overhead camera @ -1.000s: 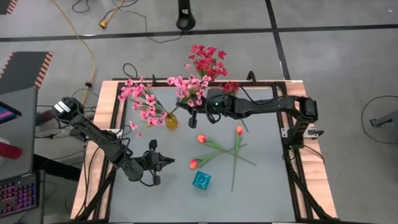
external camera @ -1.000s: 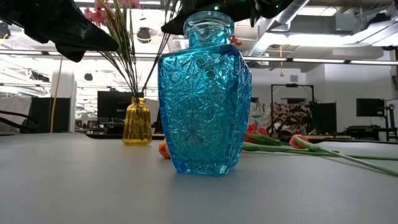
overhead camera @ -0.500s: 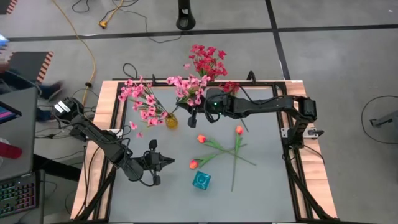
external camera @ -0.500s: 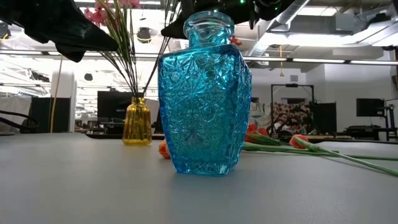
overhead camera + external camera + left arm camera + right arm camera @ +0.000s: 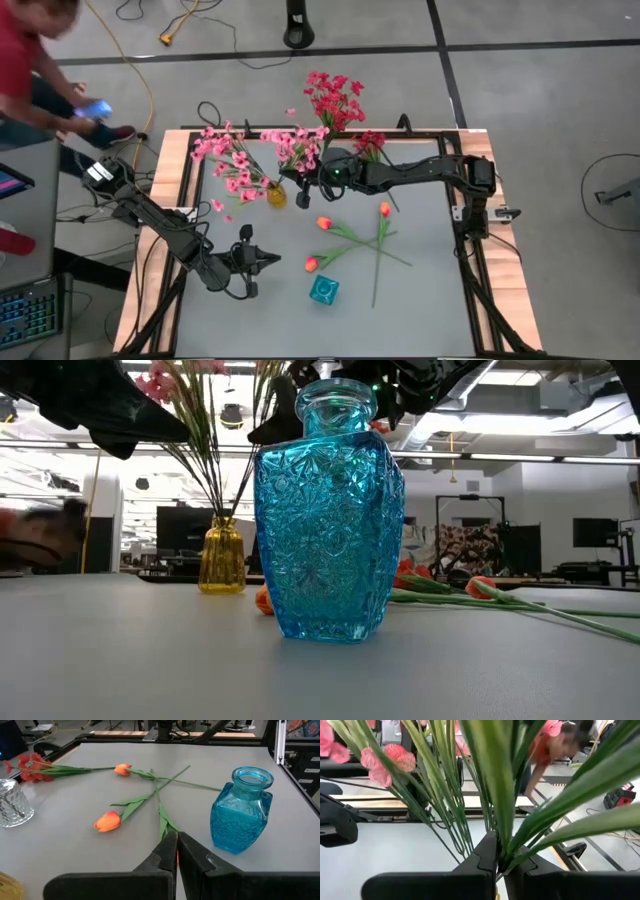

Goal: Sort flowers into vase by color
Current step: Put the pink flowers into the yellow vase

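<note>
A yellow vase point(image 5: 275, 194) at the far left holds a spray of pink blossoms point(image 5: 228, 160). Just right of it, my right gripper point(image 5: 303, 196) is shut on a second pink spray point(image 5: 300, 146), whose blossoms stand above it. Dark-red blossoms point(image 5: 335, 98) rise behind my right arm, and a small dark-red spray point(image 5: 370, 141) lies by it. Three orange tulips point(image 5: 323, 223) lie crossed in mid-table. A blue vase point(image 5: 323, 290) stands near the front edge. My left gripper point(image 5: 272, 262) is shut, touches nothing, and hovers left of the blue vase. My right gripper pinches the green stems and leaves of the pink spray point(image 5: 501, 836) between its two fingers, well below the blossoms. The fingers come nearly level from the table's right and lie across the stems. The spray stands roughly upright and lifted; its lower end is hidden.
A clear glass vase point(image 5: 11, 802) stands at the back under my right arm. The tulips' long stems point(image 5: 378, 262) stretch in different directions. A person point(image 5: 40, 70) bends over beyond the table's far left corner.
My right gripper has sunk a little and gone toward the table's left edge, closer to the yellow vase, carrying the pink spray, whose blossoms have shifted left with it. A person has come into view past the table's far left corner.
</note>
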Tool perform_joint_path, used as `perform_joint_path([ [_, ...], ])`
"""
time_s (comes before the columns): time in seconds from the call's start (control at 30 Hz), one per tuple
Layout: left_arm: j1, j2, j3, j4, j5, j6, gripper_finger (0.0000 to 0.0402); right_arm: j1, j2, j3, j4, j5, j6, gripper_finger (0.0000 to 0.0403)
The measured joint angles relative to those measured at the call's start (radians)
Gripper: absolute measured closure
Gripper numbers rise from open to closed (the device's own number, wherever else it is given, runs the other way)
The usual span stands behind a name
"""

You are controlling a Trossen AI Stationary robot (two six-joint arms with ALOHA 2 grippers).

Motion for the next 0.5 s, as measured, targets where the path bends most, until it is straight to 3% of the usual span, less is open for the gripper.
perform_joint_path([
  [0.5,0.0,0.0,0.0,0.0,0.0,-0.001,0.04,0.001,0.0,0.0,0.01,0.0,0.0,0.0343],
])
